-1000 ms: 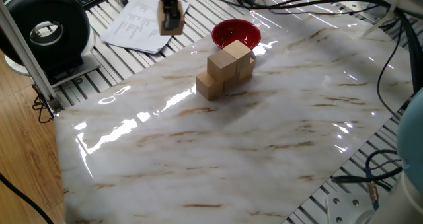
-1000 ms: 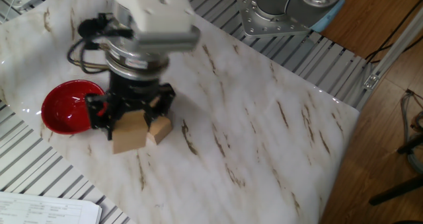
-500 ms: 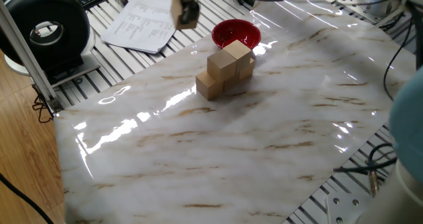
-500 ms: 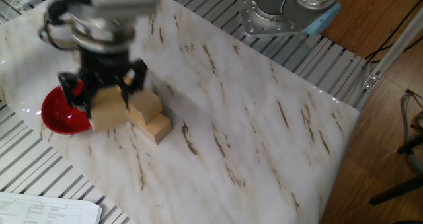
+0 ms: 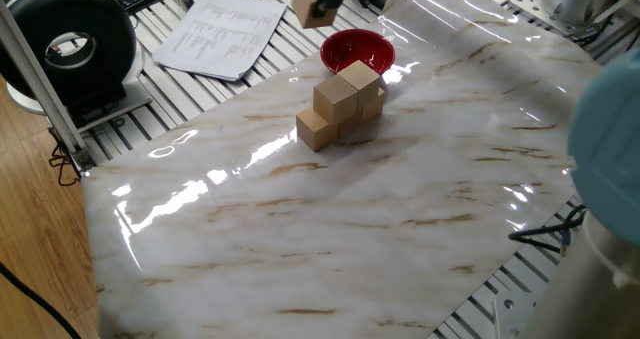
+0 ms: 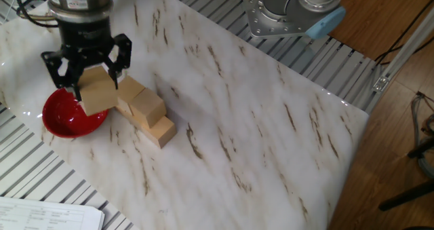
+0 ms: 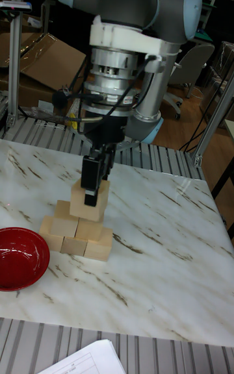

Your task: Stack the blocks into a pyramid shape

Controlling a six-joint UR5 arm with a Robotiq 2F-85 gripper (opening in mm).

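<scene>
Fingers [image 6: 93, 87] clamped on a wooden block [image 6: 99, 96], aloft near the red bowl [image 6: 60, 117] and block stack [image 5: 342, 107]

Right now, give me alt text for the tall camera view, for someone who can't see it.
A robot arm's gripper holds a wooden block high up, well clear of a stack of light-tan blocks on a marble-patterned table. The stack has a bottom row and a shorter row on top. A red bowl sits to the stack's left, at the picture's edge.
</scene>
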